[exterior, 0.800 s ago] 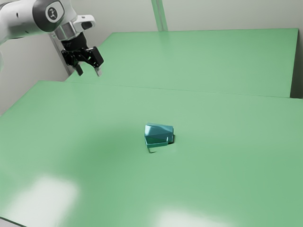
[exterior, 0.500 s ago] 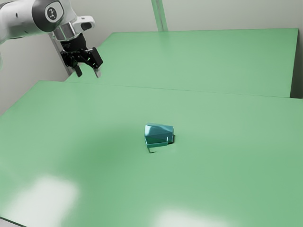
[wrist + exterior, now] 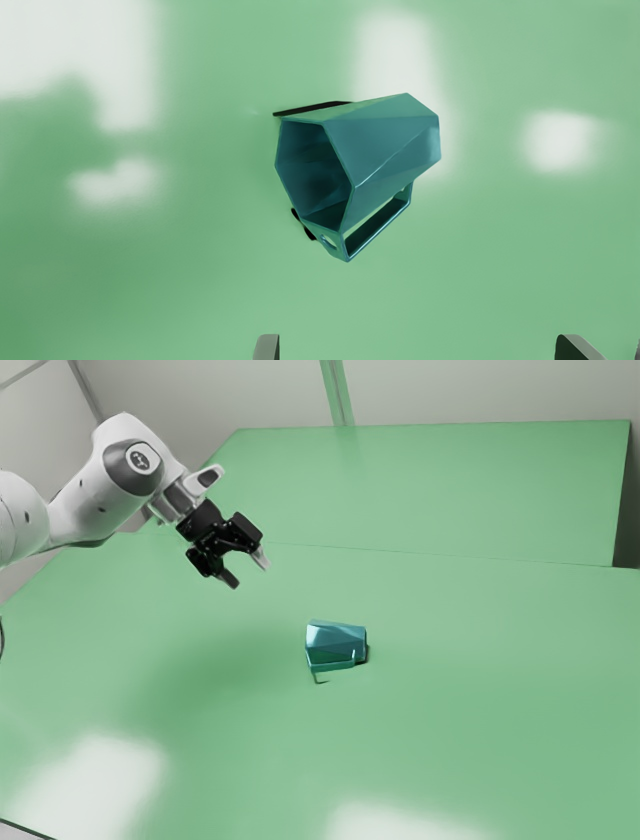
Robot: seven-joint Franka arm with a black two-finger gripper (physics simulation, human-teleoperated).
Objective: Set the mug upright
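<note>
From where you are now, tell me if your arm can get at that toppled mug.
Probably yes: my end effector hangs open, and I see nothing between it and the teal faceted mug, lying on its side.

Before you, a teal mug (image 3: 390,140) lay on its side on the green table (image 3: 450,710), tipped over rather than standing. Its body was faceted, with flat, glossy panels (think of a cut gem) that narrowed from the mouth toward the base. The angular mouth opened sideways, giving you a look at its dark, shaded inner walls. A squared-off handle (image 3: 376,227) jutted from its side, pierced near the rim by a small oval hole.
</note>
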